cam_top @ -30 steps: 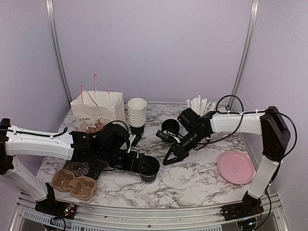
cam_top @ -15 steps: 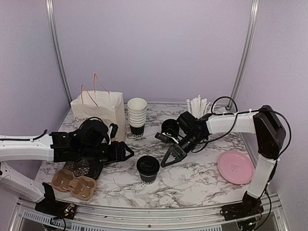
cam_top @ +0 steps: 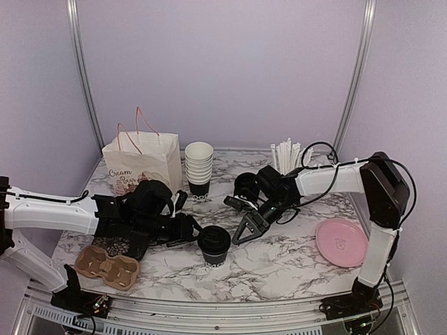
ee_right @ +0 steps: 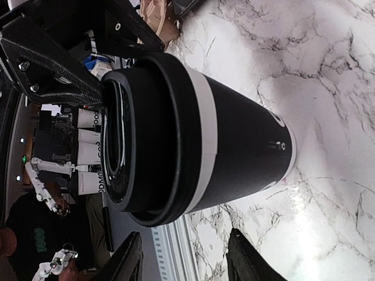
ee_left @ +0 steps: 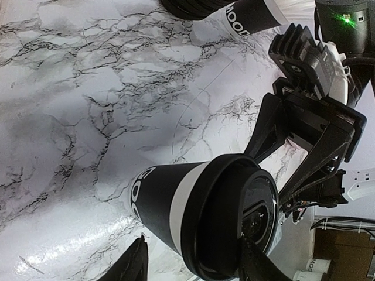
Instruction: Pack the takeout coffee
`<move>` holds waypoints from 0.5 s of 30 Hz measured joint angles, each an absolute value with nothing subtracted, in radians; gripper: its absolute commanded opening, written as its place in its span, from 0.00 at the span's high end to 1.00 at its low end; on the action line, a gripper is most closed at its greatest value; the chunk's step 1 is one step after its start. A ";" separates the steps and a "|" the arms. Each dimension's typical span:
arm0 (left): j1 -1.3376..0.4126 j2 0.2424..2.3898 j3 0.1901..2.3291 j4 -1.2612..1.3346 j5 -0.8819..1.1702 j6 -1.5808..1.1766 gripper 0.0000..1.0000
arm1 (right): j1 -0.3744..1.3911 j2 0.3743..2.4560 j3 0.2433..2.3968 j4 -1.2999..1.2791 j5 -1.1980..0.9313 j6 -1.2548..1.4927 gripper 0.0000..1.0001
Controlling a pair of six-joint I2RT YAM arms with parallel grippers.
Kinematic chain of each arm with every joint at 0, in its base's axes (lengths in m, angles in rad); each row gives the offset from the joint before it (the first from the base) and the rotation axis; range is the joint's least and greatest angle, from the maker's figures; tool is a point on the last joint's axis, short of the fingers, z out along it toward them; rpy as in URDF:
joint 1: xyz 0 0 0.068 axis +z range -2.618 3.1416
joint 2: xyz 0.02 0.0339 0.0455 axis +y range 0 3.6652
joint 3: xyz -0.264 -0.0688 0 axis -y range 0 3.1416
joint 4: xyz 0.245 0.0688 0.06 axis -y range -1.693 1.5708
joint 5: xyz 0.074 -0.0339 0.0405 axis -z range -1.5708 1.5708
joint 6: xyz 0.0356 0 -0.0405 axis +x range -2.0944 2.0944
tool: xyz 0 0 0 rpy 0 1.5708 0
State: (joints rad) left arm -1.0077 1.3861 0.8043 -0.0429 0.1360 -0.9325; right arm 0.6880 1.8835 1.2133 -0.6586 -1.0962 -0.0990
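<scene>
Takeout coffee cup [cam_top: 214, 244], lidded, upright on the marble table [cam_top: 279, 269], sitting just ahead of the spread fingers of the left gripper [cam_top: 192, 232]: one finger plainly apart from the cup wall, nothing clamped yet. Just ahead of the right gripper [cam_top: 242, 230] as well, likewise spread and empty, tips near the opposite side. Cardboard carrier [cam_top: 107, 266] to the near left of the left gripper, beside its arm. Likely trouble: tipping or skidding the cup if one finger lands first; popping the lid if squeezed at the rim; fingers clashing with both grippers crowding one cup. Against half a second ago: left gripper back up to the lid's edge after standing clear of it; right gripper slightly nearer.
</scene>
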 measured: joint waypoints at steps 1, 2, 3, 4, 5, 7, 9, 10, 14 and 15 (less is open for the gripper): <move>-1.008 1.390 0.804 -0.039 0.142 -0.932 0.49 | 0.688 1.884 1.213 -0.657 -1.099 -0.098 0.55; -1.008 1.391 0.804 -0.035 0.146 -0.932 0.49 | 0.688 1.884 1.213 -0.657 -1.101 -0.097 0.55; -1.008 1.393 0.804 -0.030 0.149 -0.932 0.49 | 0.688 1.884 1.213 -0.656 -1.102 -0.096 0.55; -1.008 1.393 0.804 -0.028 0.151 -0.932 0.47 | 0.690 1.885 1.213 -0.655 -1.105 -0.096 0.55; -1.008 1.393 0.804 -0.027 0.154 -0.932 0.42 | 0.690 1.887 1.213 -0.654 -1.109 -0.096 0.55; -1.008 1.393 0.804 -0.027 0.157 -0.930 0.36 | 0.691 1.893 1.213 -0.653 -1.114 -0.096 0.54; -1.008 1.391 0.804 -0.027 0.154 -0.930 0.34 | 0.691 1.898 1.213 -0.653 -1.116 -0.095 0.53; -1.008 1.385 0.804 -0.028 0.149 -0.929 0.33 | 0.691 1.899 1.213 -0.653 -1.116 -0.094 0.53; -1.008 1.328 0.800 -0.031 0.110 -0.927 0.37 | 0.691 1.899 1.214 -0.651 -1.117 -0.088 0.51; -1.007 1.308 0.797 -0.031 0.096 -0.928 0.39 | 0.691 1.899 1.214 -0.651 -1.117 -0.086 0.50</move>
